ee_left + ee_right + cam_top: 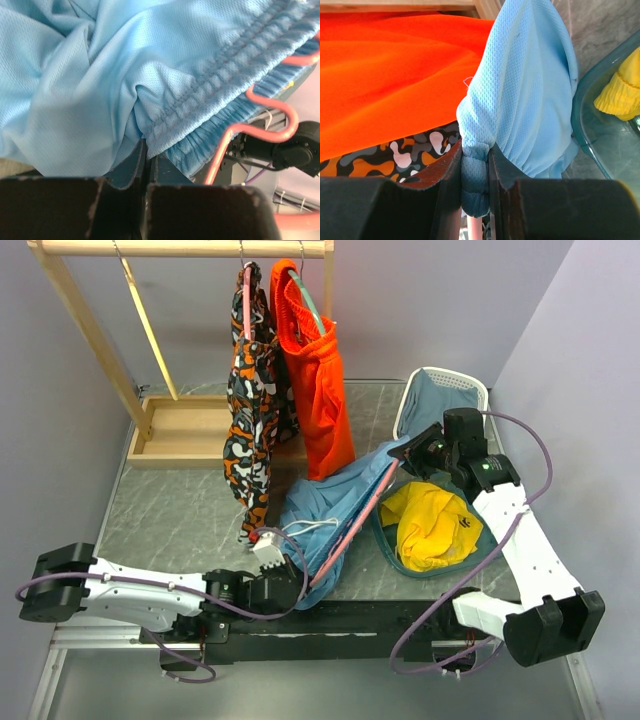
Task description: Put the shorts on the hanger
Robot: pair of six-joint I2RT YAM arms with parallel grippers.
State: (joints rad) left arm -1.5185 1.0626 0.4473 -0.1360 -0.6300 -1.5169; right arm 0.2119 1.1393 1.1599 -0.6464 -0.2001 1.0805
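The light sky-blue shorts (335, 502) hang stretched between my two grippers above the table's middle. The pink hanger (352, 525) runs diagonally through them, its wavy lower bar showing in the left wrist view (272, 107). My left gripper (290, 572) is shut on the elastic waistband (200, 100) at the low near end. My right gripper (405, 453) is shut on a bunched fold of the shorts (476, 175) at the upper far end, with a bit of pink hanger (475, 229) just below its jaws. The hanger's hook is hidden.
A wooden rack (180, 250) at the back holds bright orange shorts (318, 390) on a teal hanger and a patterned garment (255, 420). A white basket (450, 385) with grey-blue cloth stands at the far right. A teal tray (480, 555) holds a yellow garment (430, 525).
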